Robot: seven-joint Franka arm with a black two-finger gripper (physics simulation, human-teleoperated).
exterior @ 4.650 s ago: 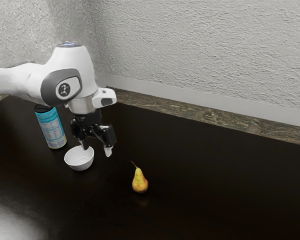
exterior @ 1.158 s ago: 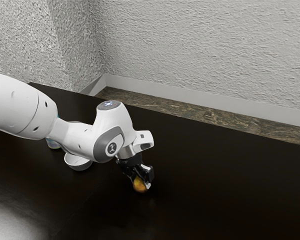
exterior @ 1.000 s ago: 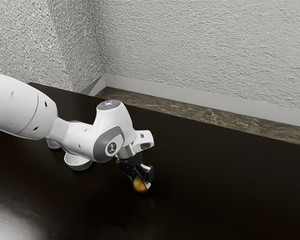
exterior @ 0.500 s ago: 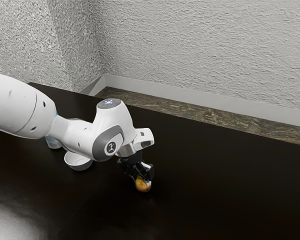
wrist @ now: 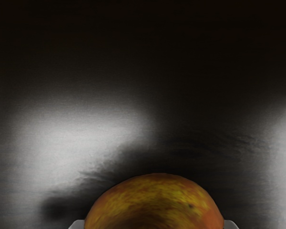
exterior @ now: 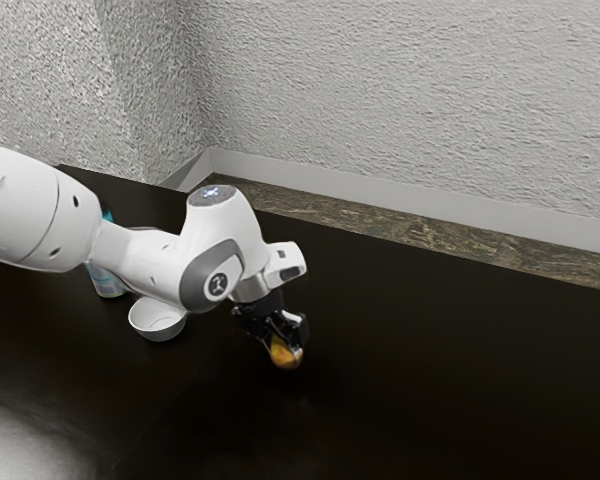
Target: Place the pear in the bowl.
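My gripper (exterior: 286, 346) is shut on the pear (exterior: 284, 355), which hangs from it a little above the dark table, its round end lowest and its upper part hidden by the fingers. In the wrist view the pear (wrist: 155, 202) sits at the lower edge, with the gripper (wrist: 154, 225) touching it from both sides. The white bowl (exterior: 158, 322) stands upright on the table toward the exterior view's left, apart from the gripper, its top edge partly behind the arm.
A blue canister (exterior: 107, 283) stands behind the bowl, mostly hidden by the arm. The dark table (exterior: 430, 370) stretches toward the exterior view's right, and a textured wall (exterior: 410, 100) rises beyond it.
Over the last second my gripper has lifted the pear off the table. Earlier the pear stood upright there while my open gripper was above the bowl; the arm has since moved over and taken hold of it.
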